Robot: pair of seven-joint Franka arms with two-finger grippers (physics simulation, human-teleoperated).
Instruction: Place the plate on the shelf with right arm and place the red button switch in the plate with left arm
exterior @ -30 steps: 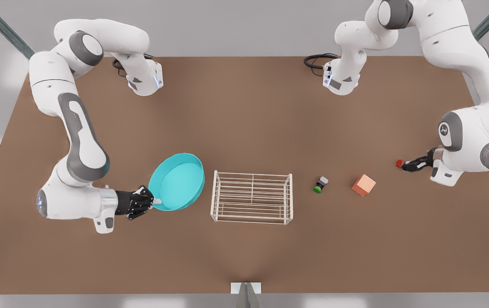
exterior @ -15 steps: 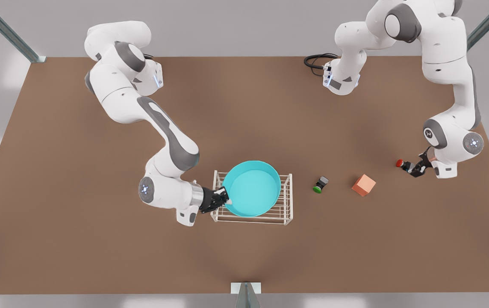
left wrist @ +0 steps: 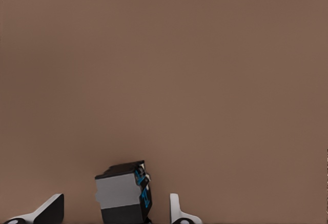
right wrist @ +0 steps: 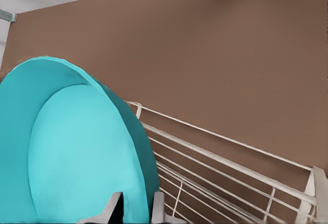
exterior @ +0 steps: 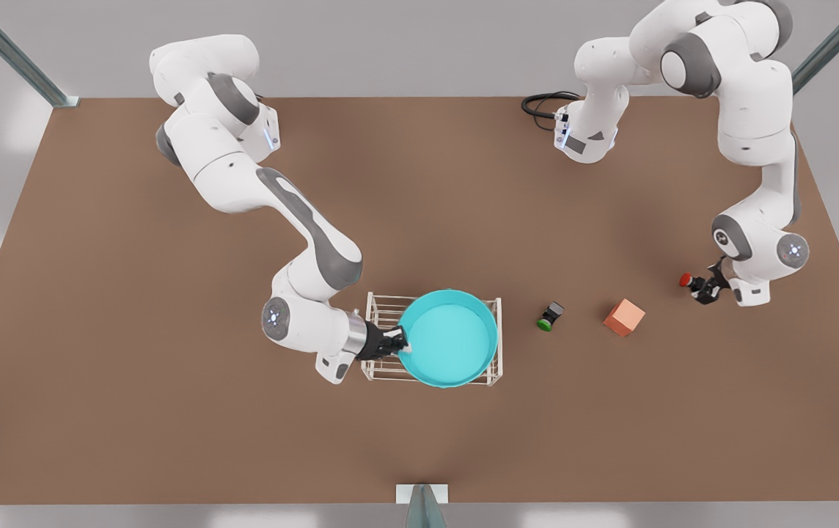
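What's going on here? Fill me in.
The right tool grips the rim of the turquoise plate and holds it over the white wire shelf, toward the end nearer the green switch. The left tool sits at the red switch near the table's edge, fingers open on either side of its body, not yet closed. An orange cube lies untouched.
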